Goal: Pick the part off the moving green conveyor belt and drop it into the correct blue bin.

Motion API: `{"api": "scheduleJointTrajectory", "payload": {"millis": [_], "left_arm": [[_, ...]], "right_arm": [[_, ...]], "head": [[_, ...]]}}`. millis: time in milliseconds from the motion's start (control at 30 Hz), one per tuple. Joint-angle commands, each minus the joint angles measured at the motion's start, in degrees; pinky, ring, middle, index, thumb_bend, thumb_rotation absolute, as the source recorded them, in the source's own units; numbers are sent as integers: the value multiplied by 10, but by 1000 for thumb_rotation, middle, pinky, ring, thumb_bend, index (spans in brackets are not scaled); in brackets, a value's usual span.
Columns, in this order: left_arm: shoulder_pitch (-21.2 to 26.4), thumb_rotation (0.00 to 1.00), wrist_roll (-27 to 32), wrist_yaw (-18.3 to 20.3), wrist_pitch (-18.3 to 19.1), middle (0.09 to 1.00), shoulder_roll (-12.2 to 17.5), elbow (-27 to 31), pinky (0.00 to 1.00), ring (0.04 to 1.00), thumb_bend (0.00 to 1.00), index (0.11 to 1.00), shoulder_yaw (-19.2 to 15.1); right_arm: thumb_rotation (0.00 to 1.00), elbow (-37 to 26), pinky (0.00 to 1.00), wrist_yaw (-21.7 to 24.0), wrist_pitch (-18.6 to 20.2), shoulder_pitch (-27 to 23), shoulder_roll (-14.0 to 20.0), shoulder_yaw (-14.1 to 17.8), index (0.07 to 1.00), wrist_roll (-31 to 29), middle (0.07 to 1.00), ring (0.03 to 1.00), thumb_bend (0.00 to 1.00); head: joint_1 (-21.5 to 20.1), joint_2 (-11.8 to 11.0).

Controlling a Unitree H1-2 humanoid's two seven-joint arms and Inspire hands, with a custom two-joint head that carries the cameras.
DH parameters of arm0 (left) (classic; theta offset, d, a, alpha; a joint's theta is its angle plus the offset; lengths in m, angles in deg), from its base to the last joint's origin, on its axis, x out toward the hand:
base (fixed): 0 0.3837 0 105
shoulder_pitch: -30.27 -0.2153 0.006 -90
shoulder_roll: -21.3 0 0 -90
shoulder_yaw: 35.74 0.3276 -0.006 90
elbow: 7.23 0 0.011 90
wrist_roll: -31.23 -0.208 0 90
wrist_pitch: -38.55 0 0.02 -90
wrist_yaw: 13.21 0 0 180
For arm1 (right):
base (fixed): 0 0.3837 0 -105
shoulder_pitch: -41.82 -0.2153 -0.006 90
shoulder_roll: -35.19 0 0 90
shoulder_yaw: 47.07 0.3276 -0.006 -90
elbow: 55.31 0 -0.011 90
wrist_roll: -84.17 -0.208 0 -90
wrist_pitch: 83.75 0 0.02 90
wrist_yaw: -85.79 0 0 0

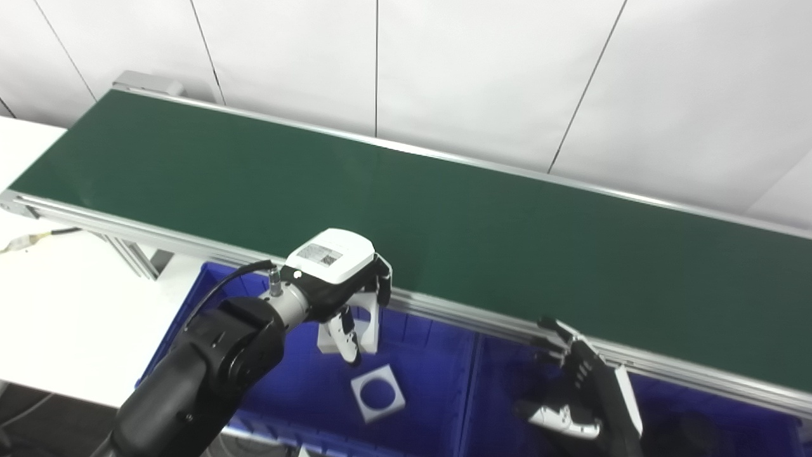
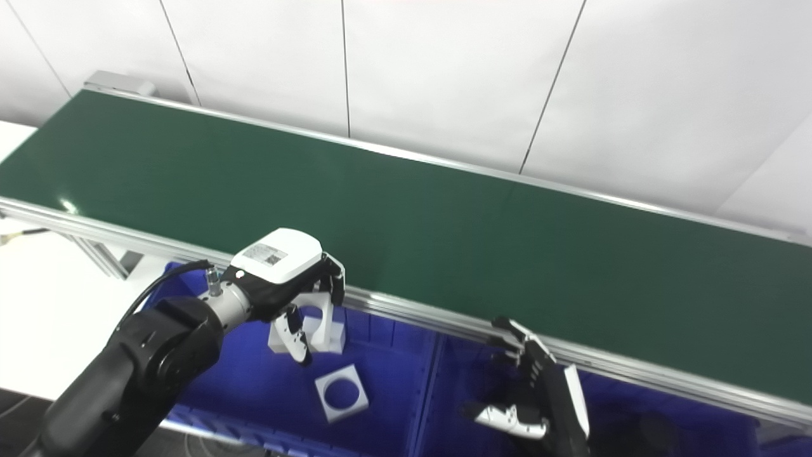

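1. The white plastic part [image 1: 365, 320], a blocky bracket-like piece, hangs in the left hand [image 1: 336, 279], over the left blue plastic bin [image 1: 190, 304]; it is not on the long dark green conveyor belt [image 1: 444, 216], which is bare in both views.
2. The fingers [image 1: 382, 279] of the left hand curl down over the top of the part and the thumb presses from the near side, so the hand is clamped on it. This hold from above seems chosen so that the part can fall straight down when the fingers let go.
3. A second white square plate with a round hole [image 1: 378, 392] lies flat on the floor of the same bin, just below and a little to the right of the held part. It suggests that this bin is the correct one for such white pieces, but that is only a judgement.
4. The right hand [image 1: 577, 387] waits low over the right blue bin [image 1: 501, 381], near the silver rail of the belt, with its fingers bent and holding nothing.
5. On the white back cover of the left hand there is a small grey label [image 1: 320, 254] with a square code; its writing is too small to read. No brand name can be read anywhere.
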Motion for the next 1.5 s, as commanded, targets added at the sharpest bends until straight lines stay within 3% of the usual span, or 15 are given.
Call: {"api": "scheduleJointTrajectory", "payload": {"millis": [0,333,633,833,1133,1467], "left_arm": [[6,0,-10,5,1,455,-3,13,299,374,497,542,-7],[6,0,-11,30,0,448,-14,18,254,358,495,546,-18],[-4,0,-5,24,0,447,-23,-4,251,357,495,546,-24],[-17,0,3,-18,-8,463,-32,-57,287,362,494,554,-25],[-30,0,11,-117,-34,473,-38,-139,333,378,495,552,-15],[-17,0,35,-218,-86,491,-37,-235,329,389,498,535,0]], "right_arm": [[230,-24,657,7,-19,-2,3,5,771,-13,857,747,978],[237,-57,663,16,-7,3,9,7,766,-31,855,746,989],[239,-63,671,18,-8,4,12,5,776,-33,861,747,981],[243,-63,672,16,-5,5,9,5,773,-33,859,751,988],[251,-60,661,15,-4,2,9,6,775,-30,858,748,992],[249,-51,671,17,-10,-3,7,5,770,-31,854,744,990]], "head": [[3,7],[21,45],[20,47],[20,42],[22,39],[21,33]]}}
